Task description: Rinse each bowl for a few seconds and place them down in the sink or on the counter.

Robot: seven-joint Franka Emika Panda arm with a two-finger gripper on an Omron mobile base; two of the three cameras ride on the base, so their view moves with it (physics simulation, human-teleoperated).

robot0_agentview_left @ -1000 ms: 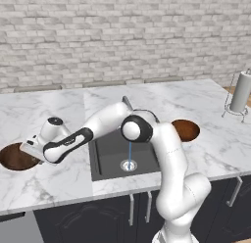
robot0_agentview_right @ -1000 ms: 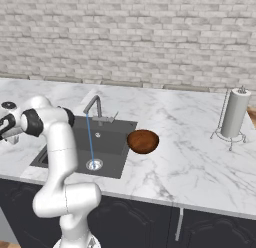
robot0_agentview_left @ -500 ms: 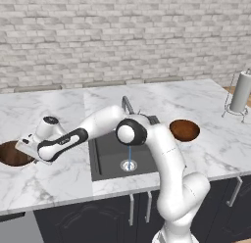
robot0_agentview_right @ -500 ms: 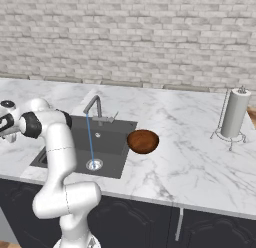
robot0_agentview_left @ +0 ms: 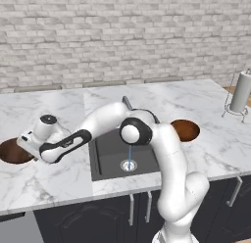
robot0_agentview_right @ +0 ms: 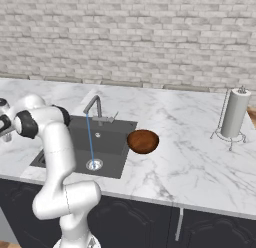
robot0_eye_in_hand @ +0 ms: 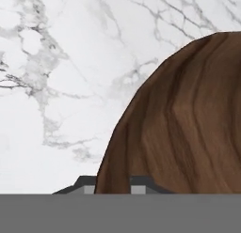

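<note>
You are looking at a long white marble counter [robot0_agentview_left: 59, 178], grey-veined and glossy, running under a pale brick wall [robot0_agentview_left: 122, 36] and over dark cabinets [robot0_agentview_right: 210, 232]. Set into it is the square dark grey sink [robot0_agentview_left: 110, 154], where a thin stream of water is falling from the slim steel faucet [robot0_agentview_right: 92, 104] onto the round steel drain [robot0_agentview_right: 93, 165]. A roll of paper towel [robot0_agentview_right: 234, 113] is standing upright on a wire holder near the counter's right end. Two shallow round wooden bowls, dark brown with streaky grain, are on opposite sides of the sink: the right bowl [robot0_agentview_right: 143, 141] sitting on the counter just beside the basin's edge, the left bowl [robot0_agentview_left: 13, 150] held up by the gripper well apart from it, near the left border of the left base view. Your arm is reaching left across the counter, and the gripper [robot0_eye_in_hand: 113, 184] is sitting at the left bowl's near rim; in the hand view the fingertips [robot0_eye_in_hand: 140, 182] are standing on either side of that rim, pinching it. Compared with a second ago, the hand is sitting farther left and higher, the fingers are standing closer together, and the left bowl is showing closer to the frame's edge; the right bowl and the water are looking unchanged.
</note>
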